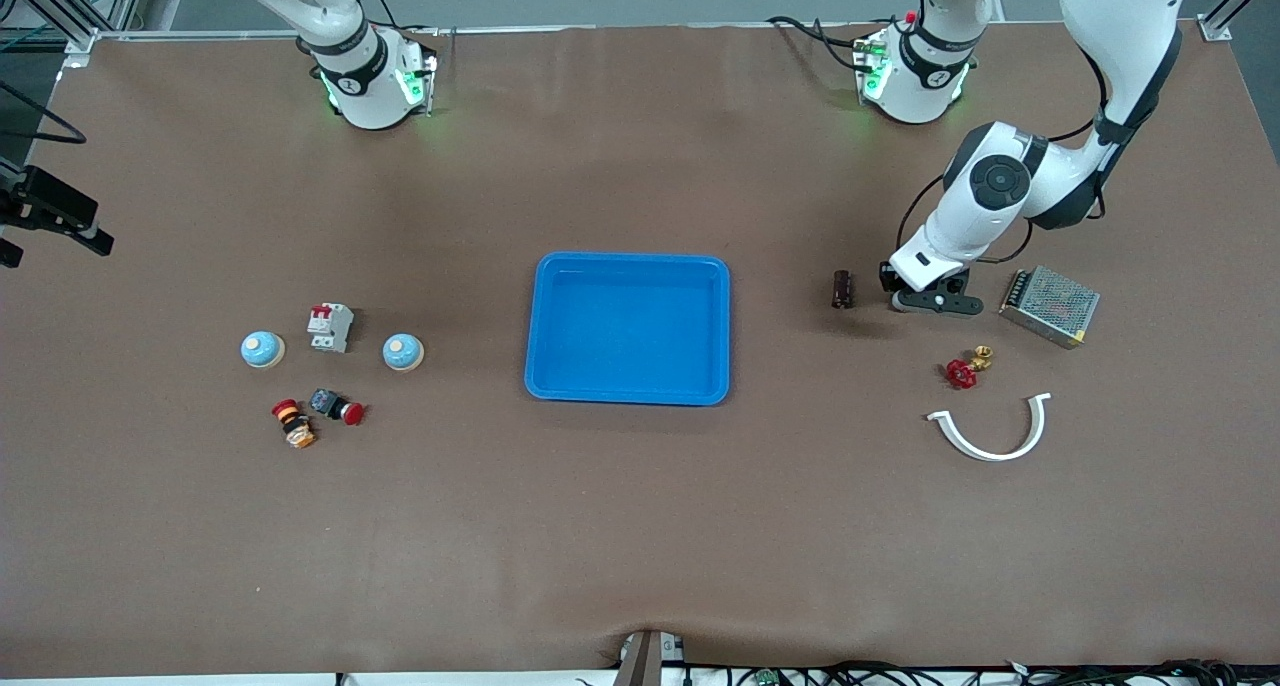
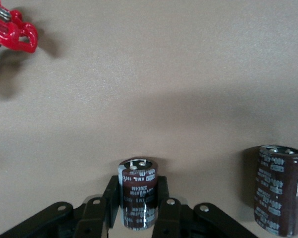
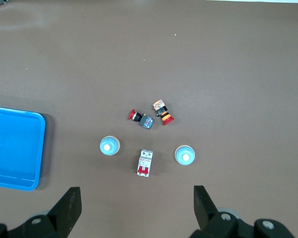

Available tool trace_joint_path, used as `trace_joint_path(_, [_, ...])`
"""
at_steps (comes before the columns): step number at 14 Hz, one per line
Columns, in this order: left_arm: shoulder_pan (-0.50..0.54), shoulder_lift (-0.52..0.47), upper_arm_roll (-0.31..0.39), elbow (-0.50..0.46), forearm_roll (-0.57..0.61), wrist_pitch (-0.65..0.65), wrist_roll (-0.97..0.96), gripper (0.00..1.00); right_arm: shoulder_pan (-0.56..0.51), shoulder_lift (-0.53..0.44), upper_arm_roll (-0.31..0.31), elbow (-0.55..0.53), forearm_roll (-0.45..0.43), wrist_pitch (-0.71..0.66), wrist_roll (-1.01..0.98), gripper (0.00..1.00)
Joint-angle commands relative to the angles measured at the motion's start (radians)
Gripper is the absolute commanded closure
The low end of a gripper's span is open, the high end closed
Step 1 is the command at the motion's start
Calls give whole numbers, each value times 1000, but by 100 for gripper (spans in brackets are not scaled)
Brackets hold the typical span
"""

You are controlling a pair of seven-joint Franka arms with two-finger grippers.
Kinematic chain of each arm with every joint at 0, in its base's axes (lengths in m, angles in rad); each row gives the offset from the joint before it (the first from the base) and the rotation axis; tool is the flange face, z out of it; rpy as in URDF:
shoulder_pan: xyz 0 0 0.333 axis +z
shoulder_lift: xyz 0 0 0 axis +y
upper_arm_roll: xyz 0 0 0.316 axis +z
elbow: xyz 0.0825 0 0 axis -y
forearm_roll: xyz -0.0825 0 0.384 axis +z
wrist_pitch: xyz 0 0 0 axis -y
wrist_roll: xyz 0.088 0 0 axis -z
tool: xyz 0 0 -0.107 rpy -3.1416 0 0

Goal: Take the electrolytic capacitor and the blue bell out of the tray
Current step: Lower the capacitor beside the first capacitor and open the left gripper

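Note:
My left gripper is down at the table toward the left arm's end, shut on a dark brown capacitor that stands upright between its fingers. A second capacitor of the same kind stands upright beside it, toward the tray. Two light blue bells sit toward the right arm's end; the right wrist view shows them too. My right gripper hangs open high over that end with nothing between its fingers. It is at the left edge of the front view.
A blue tray lies mid-table with nothing in it. A white circuit breaker stands between the bells, with two push buttons nearer the camera. By the left gripper lie a red valve, a metal power supply and a white curved piece.

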Motion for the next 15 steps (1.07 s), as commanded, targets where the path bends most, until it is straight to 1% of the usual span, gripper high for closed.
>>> trace_joint_path(1, [22, 7, -14, -10, 16, 19, 16, 100, -12, 2, 3, 23, 12, -8, -15, 0])
trace_joint_path(3, [23, 8, -14, -11, 16, 17, 18, 100, -10, 0, 3, 37, 4, -17, -19, 0])
trace_joint_path(6, [23, 19, -12, -10, 16, 17, 18, 100, -10, 0, 3, 40, -6, 50, -2, 0])
trace_joint_path(7, [28, 19, -12, -8, 16, 19, 18, 100, -10, -2, 2, 40, -3, 54, 29, 0])
trace_joint_path(8, [36, 17, -12, -8, 16, 17, 18, 74, -10, -9, 2, 40, -6, 55, 75, 0])
trace_joint_path(9, [37, 13, -12, -10, 16, 17, 10, 70, -6, -8, 3, 40, -9, 60, 116, 0])
trace_joint_path(10, [37, 8, -12, -8, 16, 17, 7, 44, -6, -6, 6, 40, -17, 58, 124, 0])
trace_joint_path(11, [37, 8, -12, -8, 16, 16, 7, 16, -4, -6, 8, 40, -16, 46, 117, 0])
trace_joint_path(12, [37, 7, -12, -7, 16, 16, 7, 0, 7, -6, 15, 38, -14, 32, 130, 0])
trace_joint_path(13, [37, 7, -14, -5, 16, 16, 6, 0, 22, -8, 28, 38, -22, 28, 138, 0])
trace_joint_path(15, [36, 7, -15, -2, 16, 16, -25, 0, 14, -6, 26, 29, -20, 35, 219, 0])
